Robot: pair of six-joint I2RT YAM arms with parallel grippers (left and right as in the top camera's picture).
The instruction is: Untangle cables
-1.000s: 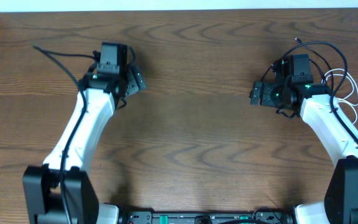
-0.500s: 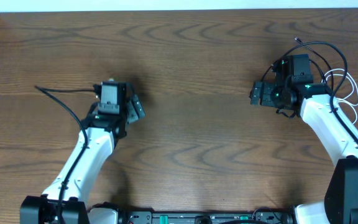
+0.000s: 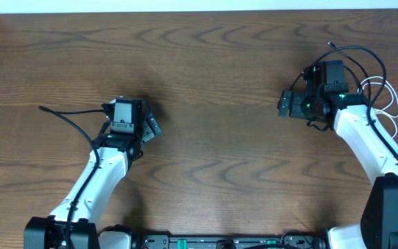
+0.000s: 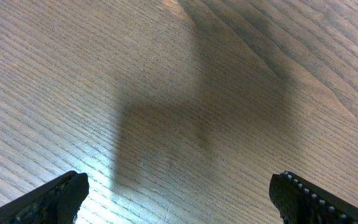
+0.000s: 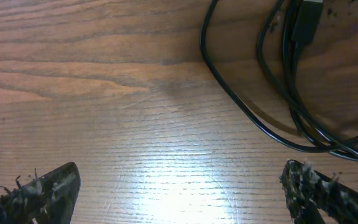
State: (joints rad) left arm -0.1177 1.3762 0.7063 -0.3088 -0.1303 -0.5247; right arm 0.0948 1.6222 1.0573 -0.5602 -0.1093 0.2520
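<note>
Counted two arms at the table (image 3: 213, 83), one end effector apiece. Found left end effector (image 3: 149, 125) above the table's left-centre, jaws spread wide and holding nothing. Confirmed from the left wrist view: two fingertips (image 4: 48, 198) low in frame, only bare wood grain and a soft shadow between them. Found right end effector (image 3: 287, 105) above the table's right half, toward the far edge, jaws likewise at full spread and empty. Confirmed from the right wrist view: two fingertips (image 5: 42, 193), bare table between. Counted two cables, both near the table's far right corner, beside and behind the right arm's wrist. Black cable (image 3: 355, 48) lying on the table, one small end pointing toward the table's far edge. White cable (image 3: 391, 93) coiled in loops closer to the table's right edge, partly hidden by the arm. Cannot tell from overhead whether black and white cross. Seen from the right wrist view: several black strands bunched on the table ahead of the right fingertips, exact count unclear, plus one black plug (image 5: 306, 18). Noted one further thin black wire (image 3: 54, 111) running from the left arm toward the table's left edge.
</note>
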